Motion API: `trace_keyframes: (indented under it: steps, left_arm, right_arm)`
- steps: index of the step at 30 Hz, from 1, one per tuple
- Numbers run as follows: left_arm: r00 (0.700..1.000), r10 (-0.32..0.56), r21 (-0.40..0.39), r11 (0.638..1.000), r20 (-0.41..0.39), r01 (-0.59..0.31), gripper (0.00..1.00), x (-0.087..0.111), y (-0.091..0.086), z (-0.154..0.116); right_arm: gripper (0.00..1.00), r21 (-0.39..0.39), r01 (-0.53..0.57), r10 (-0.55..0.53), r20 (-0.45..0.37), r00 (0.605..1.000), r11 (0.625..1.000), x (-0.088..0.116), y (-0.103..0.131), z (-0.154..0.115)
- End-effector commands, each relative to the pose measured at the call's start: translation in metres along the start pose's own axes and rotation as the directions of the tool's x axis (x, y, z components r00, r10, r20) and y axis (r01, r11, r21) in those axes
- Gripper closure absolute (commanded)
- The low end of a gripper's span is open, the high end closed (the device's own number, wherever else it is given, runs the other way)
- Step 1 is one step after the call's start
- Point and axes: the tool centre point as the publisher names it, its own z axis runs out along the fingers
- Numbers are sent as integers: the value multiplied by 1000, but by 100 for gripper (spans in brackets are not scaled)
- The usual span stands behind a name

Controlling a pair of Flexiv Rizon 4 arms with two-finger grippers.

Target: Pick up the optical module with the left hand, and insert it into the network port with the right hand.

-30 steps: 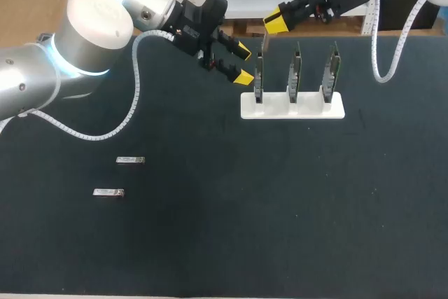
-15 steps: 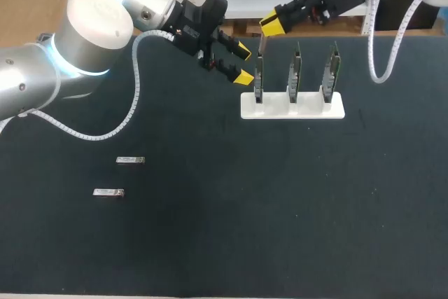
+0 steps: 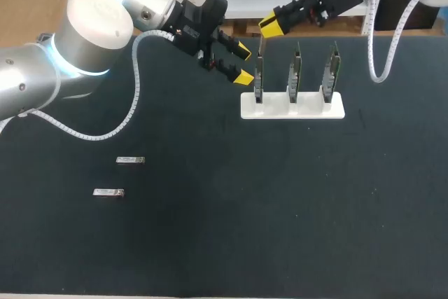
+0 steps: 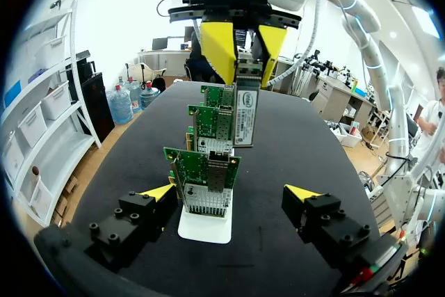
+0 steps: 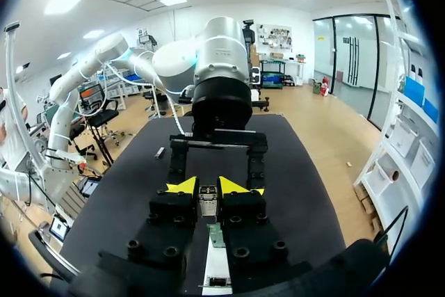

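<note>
My right gripper [image 3: 271, 26] is shut on a silver optical module [image 3: 260, 43], which hangs upright just above the leftmost of three green network cards [image 3: 258, 75] in a white stand [image 3: 292, 106]. In the left wrist view the module [image 4: 245, 113] hangs from the right gripper [image 4: 240, 41] over the row of cards [image 4: 207, 179]. My left gripper [image 3: 243, 64] stands open beside the stand's left end, with nothing between its fingers [image 4: 158, 193]. The right wrist view has the module [image 5: 208, 199] pinched between its yellow tips [image 5: 182, 186], with the left arm [image 5: 221, 67] facing it.
Two more silver modules [image 3: 130, 160] [image 3: 108, 192] lie flat on the dark mat at the left. The other two cards [image 3: 295, 71] [image 3: 330, 71] stand in the same stand. The mat's front half is open.
My right gripper has shifted a little to the left with the module, coming closer over the leftmost card. The left arm has not moved.
</note>
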Motion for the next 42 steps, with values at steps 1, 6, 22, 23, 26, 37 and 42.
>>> trace_keyframes:
  steps: [1,6,22,23,26,37,42]
  left_arm:
    - [1000,0,0,1000,-2,0,0,0,0,0]
    - [1000,0,0,1000,-2,0,0,0,0,0]
    - [1000,0,0,1000,-2,0,0,0,0,0]
    - [1000,0,0,1000,-2,0,0,0,0,0]
    - [1000,0,0,1000,-2,0,0,0,0,0]
    - [1000,4,1,1000,-4,-4,0,0,0,0]
    - [1000,11,9,1000,-18,-11,0,1,-1,1]
  right_arm:
    - [100,3,0,0,-7,1000,1000,0,-1,2]
    - [100,5,0,0,-13,1000,1000,1,-2,2]
    - [100,0,-6,6,-1,1000,1000,1,-6,0]
    - [100,-3,-6,6,6,1000,1000,0,-6,0]
    - [100,-3,-6,6,9,1000,1000,0,-6,-1]
    - [100,-1,-1,1,14,1000,1000,-4,-7,-4]
    - [100,3,-1,0,9,1000,1000,-4,-7,-4]
